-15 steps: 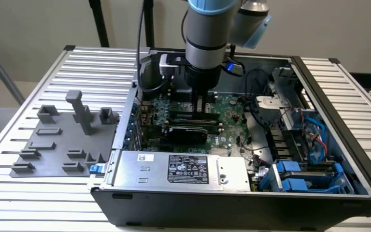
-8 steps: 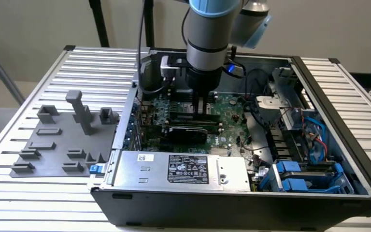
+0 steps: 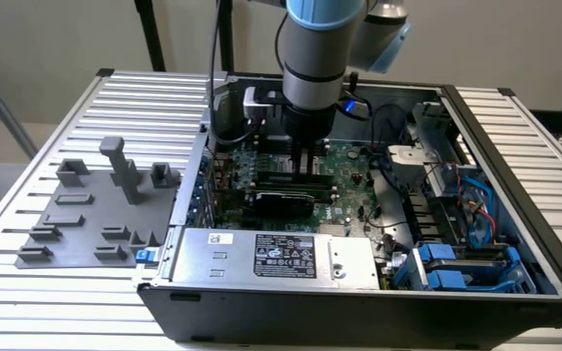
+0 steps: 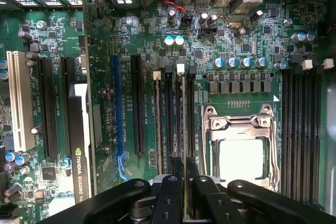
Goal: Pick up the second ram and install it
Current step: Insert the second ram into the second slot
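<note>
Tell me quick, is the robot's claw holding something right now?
End effector: shut on the ram, holding it upright over the slots on the motherboard.

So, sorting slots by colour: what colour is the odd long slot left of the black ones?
Blue, clearest in the wrist view.

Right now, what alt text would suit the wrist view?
The gripper hangs over a green motherboard, its black fingers close together above the memory slots beside the open CPU socket. A thin edge between the fingers may be the second ram, though it is hard to tell.
</note>
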Controlling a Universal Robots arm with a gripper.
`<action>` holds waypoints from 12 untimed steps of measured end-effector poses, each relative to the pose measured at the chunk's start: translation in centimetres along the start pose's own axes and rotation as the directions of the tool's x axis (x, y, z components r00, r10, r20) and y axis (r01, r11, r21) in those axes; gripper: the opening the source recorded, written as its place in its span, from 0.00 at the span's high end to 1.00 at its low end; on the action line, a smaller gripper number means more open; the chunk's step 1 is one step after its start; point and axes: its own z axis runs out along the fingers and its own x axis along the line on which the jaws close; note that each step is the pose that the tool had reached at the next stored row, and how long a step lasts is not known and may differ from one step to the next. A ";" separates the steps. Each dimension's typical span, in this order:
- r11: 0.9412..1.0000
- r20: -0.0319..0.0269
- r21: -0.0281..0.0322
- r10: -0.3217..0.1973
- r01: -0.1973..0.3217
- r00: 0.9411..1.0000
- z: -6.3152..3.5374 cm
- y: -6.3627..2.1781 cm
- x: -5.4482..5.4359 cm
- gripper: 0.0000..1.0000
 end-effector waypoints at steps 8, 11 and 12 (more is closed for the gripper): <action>1.000 -0.001 0.001 -0.005 0.005 1.000 0.37 0.01 0.0 0.86; 1.000 0.000 0.001 -0.010 0.010 1.000 0.45 0.04 0.0 0.86; 1.000 0.000 0.001 -0.011 0.011 1.000 0.48 0.05 0.0 0.86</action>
